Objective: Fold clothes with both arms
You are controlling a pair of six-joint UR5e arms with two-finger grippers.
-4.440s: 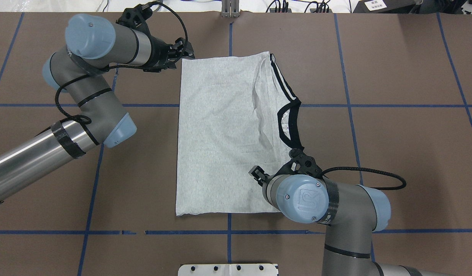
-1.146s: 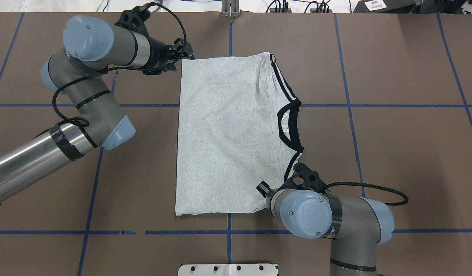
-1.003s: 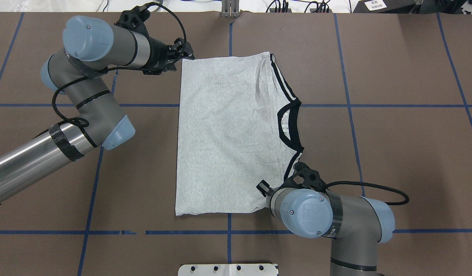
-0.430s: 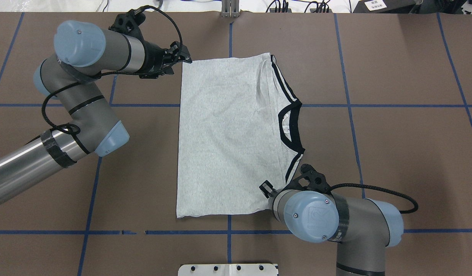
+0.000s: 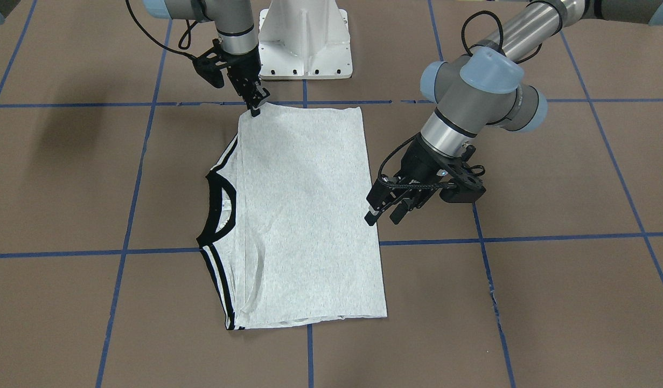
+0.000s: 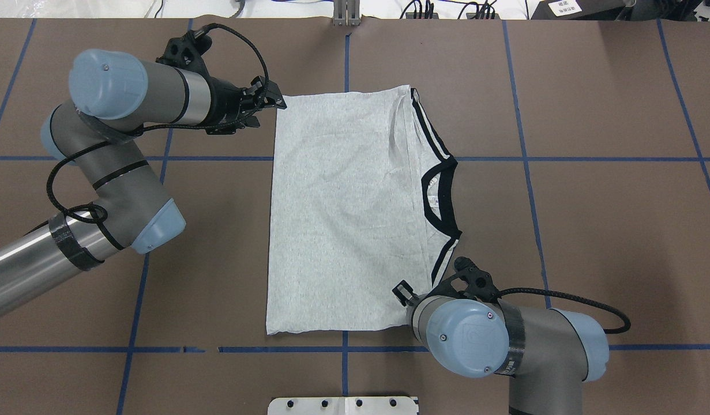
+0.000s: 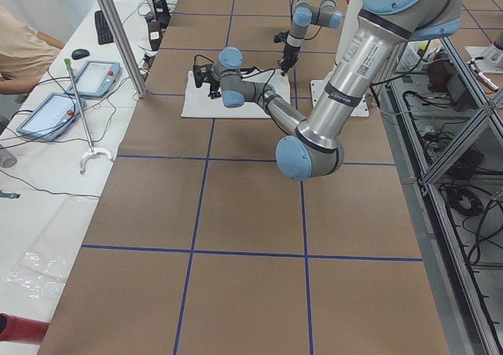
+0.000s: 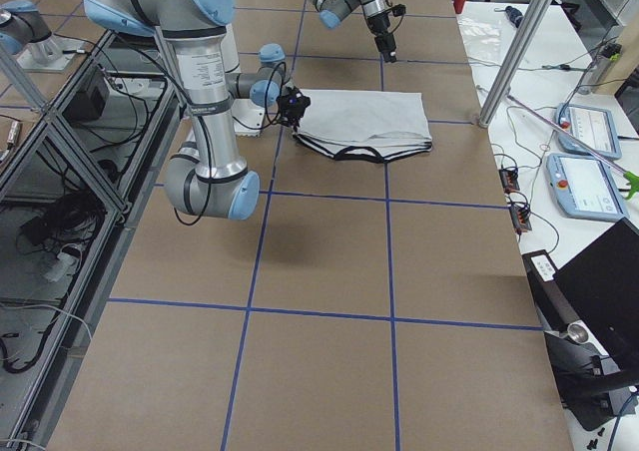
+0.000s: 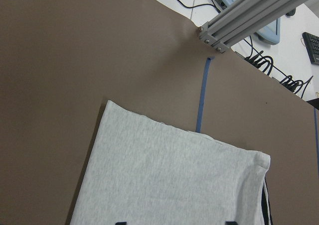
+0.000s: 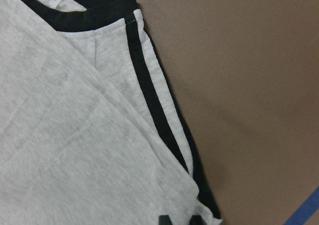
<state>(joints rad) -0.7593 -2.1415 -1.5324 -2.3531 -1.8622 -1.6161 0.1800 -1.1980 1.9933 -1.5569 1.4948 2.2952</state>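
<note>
The light grey T-shirt (image 6: pixel 343 213) lies flat on the table, folded to a rectangle. Its black collar (image 6: pixel 432 199) and black shoulder stripes are on my right, and the print is hidden. My left gripper (image 6: pixel 272 105) is open and empty, raised beside the shirt's left edge near the far corner. In the front view it (image 5: pixel 382 215) hangs clear of the cloth (image 5: pixel 304 215). My right gripper (image 5: pixel 254 108) is shut on the shirt's near right corner at the striped sleeve end. Its wrist (image 6: pixel 467 340) hides it in the overhead view.
The white pedestal (image 5: pixel 304 43) stands at the near edge behind the shirt. Blue tape lines cross the brown table (image 6: pixel 591 230). A metal post (image 6: pixel 346 14) stands at the far edge. An operator (image 7: pixel 23 49) and tablets are at the side bench.
My right arm has drawn back toward the robot, and the shirt has slid a little that way and smoothed out. My left gripper has moved a little toward the robot too.
</note>
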